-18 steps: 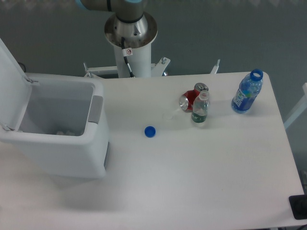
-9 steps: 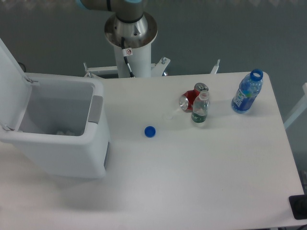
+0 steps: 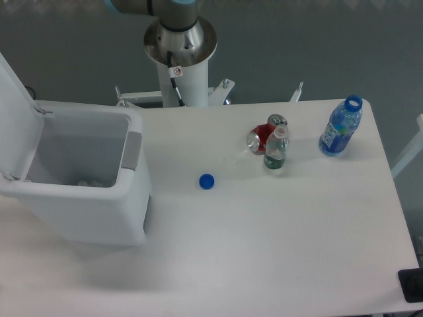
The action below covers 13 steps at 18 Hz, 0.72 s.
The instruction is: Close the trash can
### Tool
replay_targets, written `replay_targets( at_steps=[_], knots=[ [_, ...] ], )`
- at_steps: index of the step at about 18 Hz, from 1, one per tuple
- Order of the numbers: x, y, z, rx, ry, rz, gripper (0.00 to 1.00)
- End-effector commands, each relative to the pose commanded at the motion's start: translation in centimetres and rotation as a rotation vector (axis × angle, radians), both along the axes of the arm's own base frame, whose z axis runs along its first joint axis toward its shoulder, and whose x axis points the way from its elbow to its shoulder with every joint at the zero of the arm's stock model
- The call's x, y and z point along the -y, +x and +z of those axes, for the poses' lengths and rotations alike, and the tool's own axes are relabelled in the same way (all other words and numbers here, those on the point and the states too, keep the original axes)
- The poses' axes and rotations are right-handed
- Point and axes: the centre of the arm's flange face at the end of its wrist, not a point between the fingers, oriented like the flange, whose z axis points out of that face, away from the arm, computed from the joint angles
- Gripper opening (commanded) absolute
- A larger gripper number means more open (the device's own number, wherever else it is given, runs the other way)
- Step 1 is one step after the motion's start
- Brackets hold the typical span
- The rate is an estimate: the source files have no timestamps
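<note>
Nothing on the desk (image 3: pixel 277 238) has shifted vs the earlier frames: trash can (image 3: pixel 86 191) sits at the left edge w/ its lid (image 3: pixel 13 105) swung up and back, bin open, and only the arm's base column (image 3: pixel 180 56) is in view, so jaws are out of frame and I can't tell their state. Risk, IMO: a push on that raised lid from a bad angle could skid or tip the light bin off the near-left edge instead of folding the hinge. Desk is plain white w/ a loose blue cap (image 3: pixel 207 181), red can (image 3: pixel 262 137), small clear bottle (image 3: pixel 275 150) and blue bottle (image 3: pixel 341 127) well apart from the bin; grey floor behind.

Two bottles (image 3: pixel 340 127), one can (image 3: pixel 263 135), one cap (image 3: pixel 207 181)
</note>
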Motion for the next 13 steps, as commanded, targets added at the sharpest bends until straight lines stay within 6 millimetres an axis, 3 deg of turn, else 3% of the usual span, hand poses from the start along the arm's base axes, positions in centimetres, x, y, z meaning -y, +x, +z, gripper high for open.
replay_targets(
  at_steps=[3, 13],
  knots=[
    [0.1, -0.5, -0.6, -0.016, -0.017, 0.017, 1.0],
    [0.5, -2.8, 0.0, -0.032, -0.014, 0.071, 1.0]
  ],
)
